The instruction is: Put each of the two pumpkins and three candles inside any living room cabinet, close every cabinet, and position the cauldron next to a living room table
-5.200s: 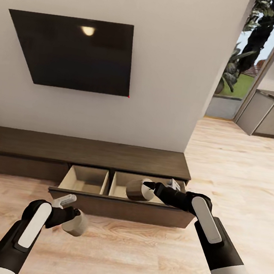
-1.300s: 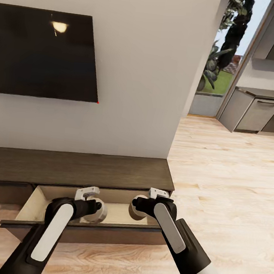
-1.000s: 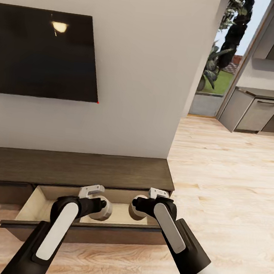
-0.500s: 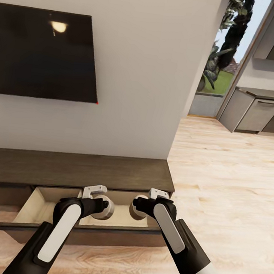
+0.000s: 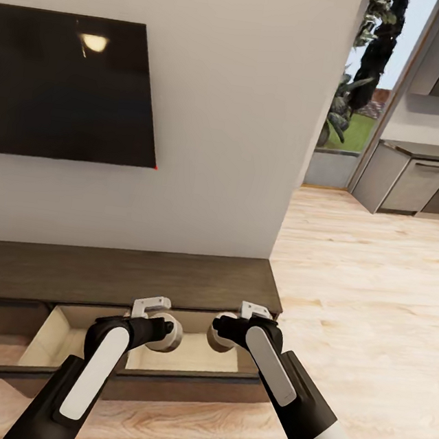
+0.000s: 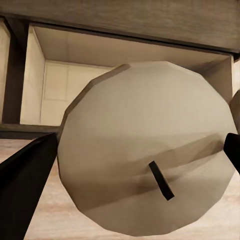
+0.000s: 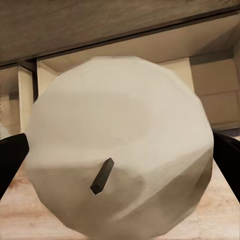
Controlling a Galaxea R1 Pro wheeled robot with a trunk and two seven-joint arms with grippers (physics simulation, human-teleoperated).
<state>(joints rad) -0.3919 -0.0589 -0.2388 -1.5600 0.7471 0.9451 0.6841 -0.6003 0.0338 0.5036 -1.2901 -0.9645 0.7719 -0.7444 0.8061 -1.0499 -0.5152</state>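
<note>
The dark-brown cabinet (image 5: pixel 122 276) stands under the wall, with one drawer (image 5: pixel 52 336) pulled out and its pale beige inside showing. My left gripper (image 5: pixel 162 331) is shut on a beige candle (image 6: pixel 145 165) held over that drawer. Its dark fingers (image 6: pixel 25 185) press both sides, and the wick end faces the left wrist camera. Just to its right, my right gripper (image 5: pixel 222 332) is shut on a second candle (image 7: pixel 120 160), also above the drawer, with fingers (image 7: pixel 227 155) at both sides. The two candles (image 5: pixel 167 333) (image 5: pixel 218 337) hang close together but apart. The pumpkins are out of view.
A black TV (image 5: pixel 64 85) hangs on the off-white wall above the cabinet. Light wood floor (image 5: pixel 369 295) stretches to the right toward grey kitchen units (image 5: pixel 411 182) and a doorway with plants (image 5: pixel 351 91).
Since five seconds ago I have come closer and both candles now hang over the open drawer. In the last second the left gripper shifted slightly right; the view moved a little.
</note>
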